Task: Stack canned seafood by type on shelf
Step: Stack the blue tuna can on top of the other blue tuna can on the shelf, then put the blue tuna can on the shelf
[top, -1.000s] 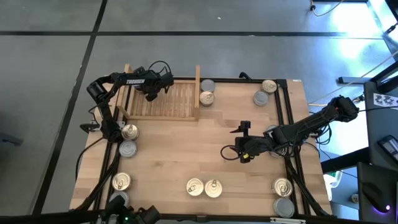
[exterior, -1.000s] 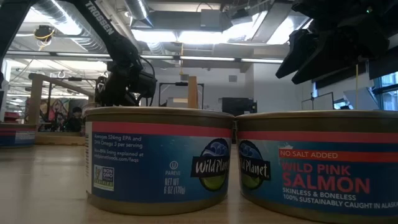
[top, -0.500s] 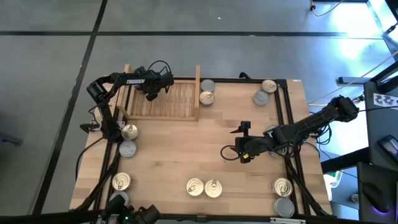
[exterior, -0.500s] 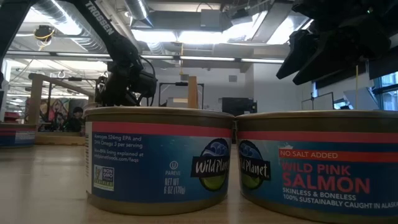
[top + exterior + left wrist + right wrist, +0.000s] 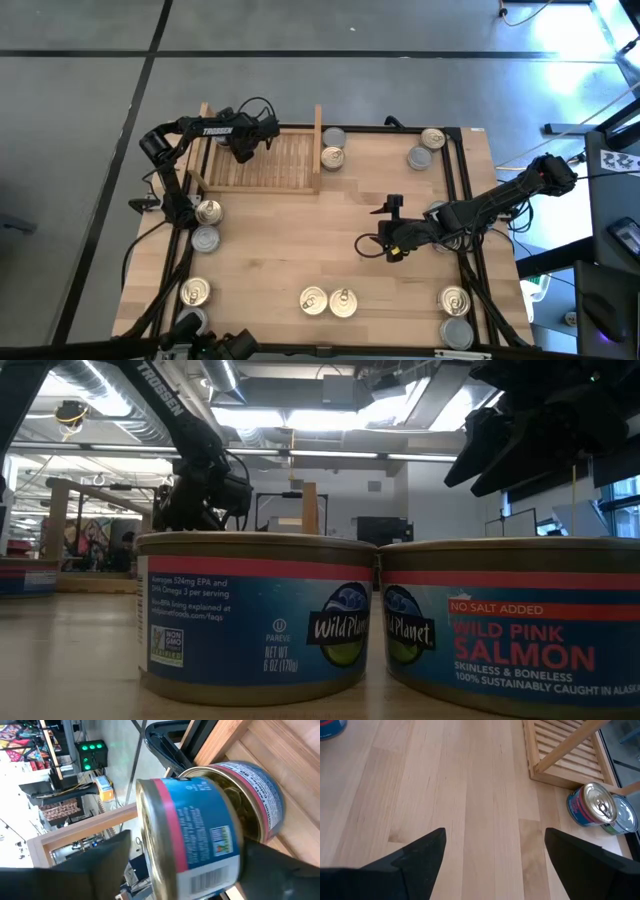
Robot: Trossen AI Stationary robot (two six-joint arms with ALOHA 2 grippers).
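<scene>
The left gripper [image 5: 243, 147] had just let go of a tin [image 5: 187, 837] above another can [image 5: 250, 800] on the shelf [image 5: 275, 165]; the right gripper [image 5: 385, 232] hung spread, empty. Most tins sat unshelved, work barely begun

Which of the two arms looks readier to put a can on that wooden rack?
The left. Its gripper hangs over the shelf around a can it has just let go of; the right gripper is open and empty, mid-table.

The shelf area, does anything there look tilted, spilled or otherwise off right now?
No. The can between the left gripper's open fingers is upright over the shelf, above a second can on the slats. Nothing looks spilled or dented.
</scene>
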